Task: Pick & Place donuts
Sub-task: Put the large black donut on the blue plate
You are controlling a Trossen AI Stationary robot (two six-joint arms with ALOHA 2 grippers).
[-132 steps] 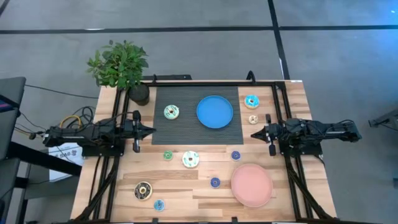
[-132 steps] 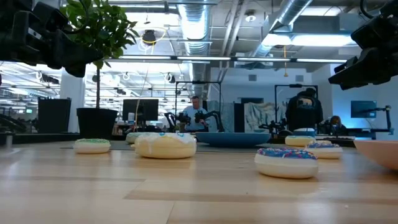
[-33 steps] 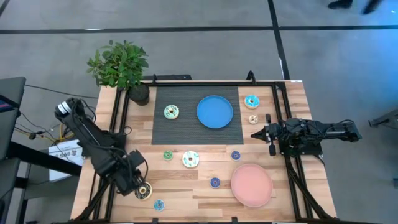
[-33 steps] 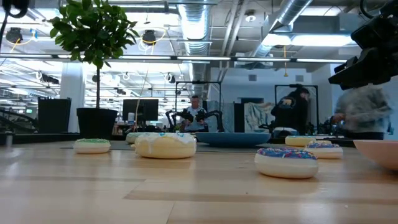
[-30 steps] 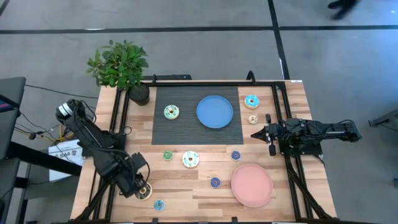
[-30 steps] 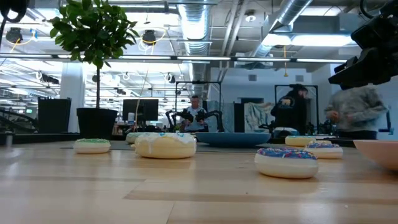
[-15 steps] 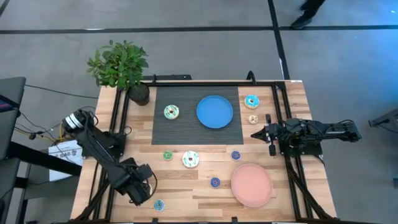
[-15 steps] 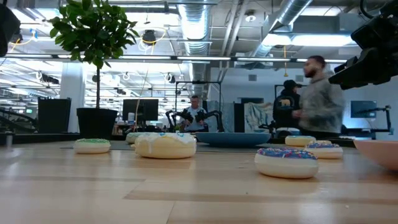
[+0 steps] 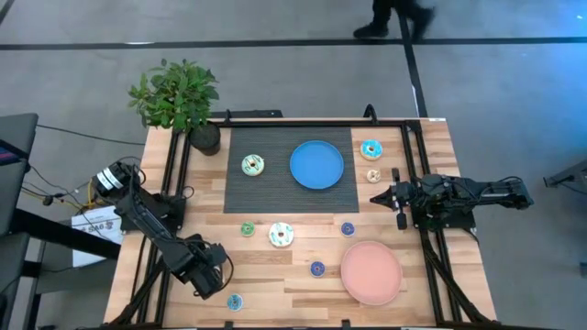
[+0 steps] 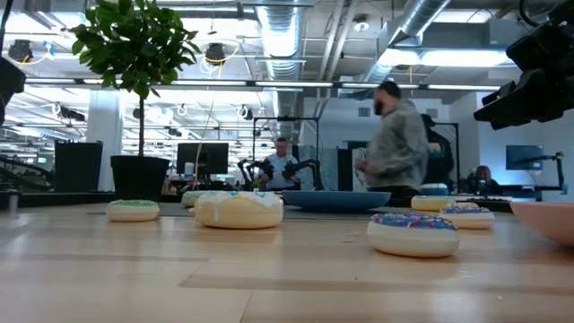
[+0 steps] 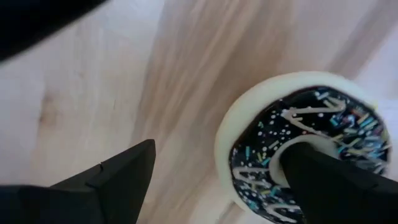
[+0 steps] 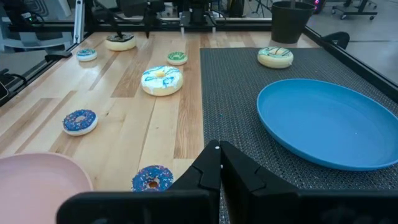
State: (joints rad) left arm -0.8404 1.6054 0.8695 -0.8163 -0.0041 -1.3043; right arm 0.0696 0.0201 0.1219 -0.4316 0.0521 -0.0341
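Note:
A dark brown donut (image 11: 329, 118) with sprinkles lies flat on the wood near the table's near left corner. My left gripper (image 11: 217, 152) is open and points down at it, and hides it in the high view (image 9: 211, 280). The other donuts lie untouched. A white-green one (image 9: 253, 165) is on the dark mat. A turquoise one (image 9: 371, 149) and a tan one (image 9: 373, 175) are at the far right. Green (image 9: 247, 229), white (image 9: 282, 235), blue (image 9: 348, 229) (image 9: 317, 269) and small turquoise (image 9: 235, 302) ones lie on the wood. My right gripper (image 9: 374, 198) waits shut at the table's right side. My left gripper comes at the dark brown donut from above. One finger (image 11: 329, 186) stands at the donut's hole (image 11: 292, 146). The other finger (image 11: 118, 174) stands outside the ring over bare wood. I cannot tell whether either finger touches the donut.
A blue plate (image 9: 316, 165) sits on the dark mat (image 9: 248, 192) at the far middle. A pink plate (image 9: 371, 272) lies at the near right. A potted plant (image 9: 179, 96) stands at the far left corner. A person (image 10: 395, 144) walks in the room behind the table.
My left gripper has moved well toward the table's near edge, and now stands over the dark brown donut, covering it in the high view. The donuts have not moved. A person has crossed the room behind the table.

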